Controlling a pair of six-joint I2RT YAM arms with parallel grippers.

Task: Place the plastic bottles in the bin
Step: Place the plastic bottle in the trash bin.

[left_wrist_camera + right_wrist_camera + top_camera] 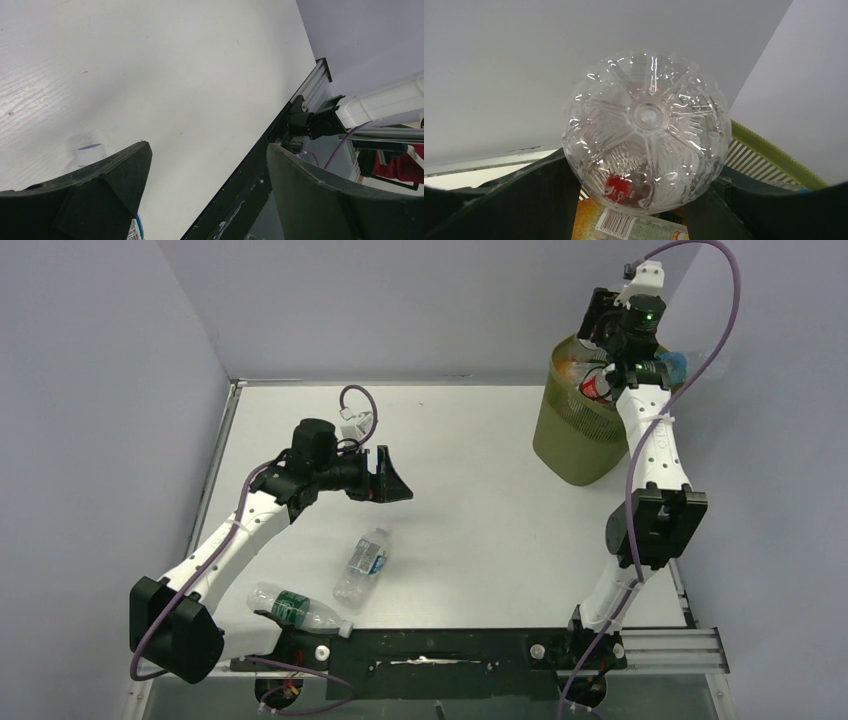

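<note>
My right gripper (612,345) is over the olive-green mesh bin (575,435) at the far right. In the right wrist view the right gripper (644,197) is opening around a clear bottle (646,130); its ribbed base faces the camera and a red cap shows through it. An orange bottle (634,222) lies in the bin below. My left gripper (388,477) is open and empty above mid-table. A clear blue-label bottle (362,565) lies below it; its cap (90,153) shows by the left finger. A green-label bottle (295,608) lies at the near left.
The bin's rim (769,152) shows right of the right gripper's bottle. A black rail (430,650) runs along the table's near edge by the arm bases. Grey walls close the back and both sides.
</note>
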